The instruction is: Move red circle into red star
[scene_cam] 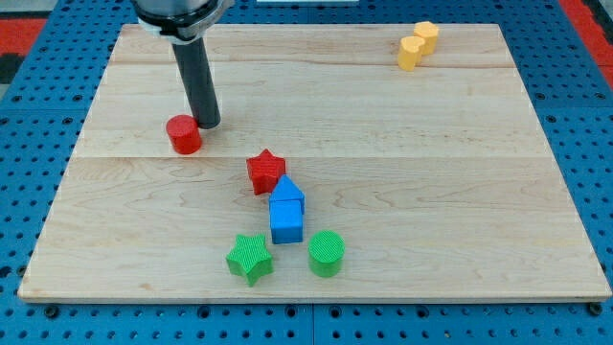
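Green star block (250, 258) and green cylinder (327, 253) located nearest view's bottom. My tip (208, 124) positioned touching red circle block (184, 134), on its right. Red star block (265, 172) set apart, lower right. End effector: rod only, nothing held.

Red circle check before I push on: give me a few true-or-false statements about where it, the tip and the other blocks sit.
1. My tip is right beside the red circle, on its right in the view. True.
2. The red circle touches the red star. False: bare board separates them.
3. The red star is above and left of the blue block in the view. True.
4. The yellow block lies at the view's bottom left. False: top right.
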Tool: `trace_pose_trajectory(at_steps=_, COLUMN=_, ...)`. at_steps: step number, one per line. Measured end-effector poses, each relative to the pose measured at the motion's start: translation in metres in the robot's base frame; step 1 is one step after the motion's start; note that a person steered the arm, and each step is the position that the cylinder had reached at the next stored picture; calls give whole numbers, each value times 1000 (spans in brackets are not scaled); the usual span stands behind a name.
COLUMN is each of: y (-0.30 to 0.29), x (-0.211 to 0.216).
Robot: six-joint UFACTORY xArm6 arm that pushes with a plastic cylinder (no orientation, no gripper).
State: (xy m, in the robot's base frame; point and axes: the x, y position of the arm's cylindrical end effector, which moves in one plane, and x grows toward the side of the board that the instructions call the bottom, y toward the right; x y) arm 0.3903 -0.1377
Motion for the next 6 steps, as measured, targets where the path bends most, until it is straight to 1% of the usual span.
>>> trace_pose_trajectory(at_steps=1, y=-37, x=-28)
trace_pose_trajectory(at_steps=2, y=-76, x=13)
trace_pose_trajectory(at_steps=3, y=-27, x=34)
trace_pose_trajectory(at_steps=4, y=-46, x=17)
trace_pose_trajectory(at_steps=5, y=-31, x=7)
trace_pose_trajectory(at_steps=6, y=26, x=36)
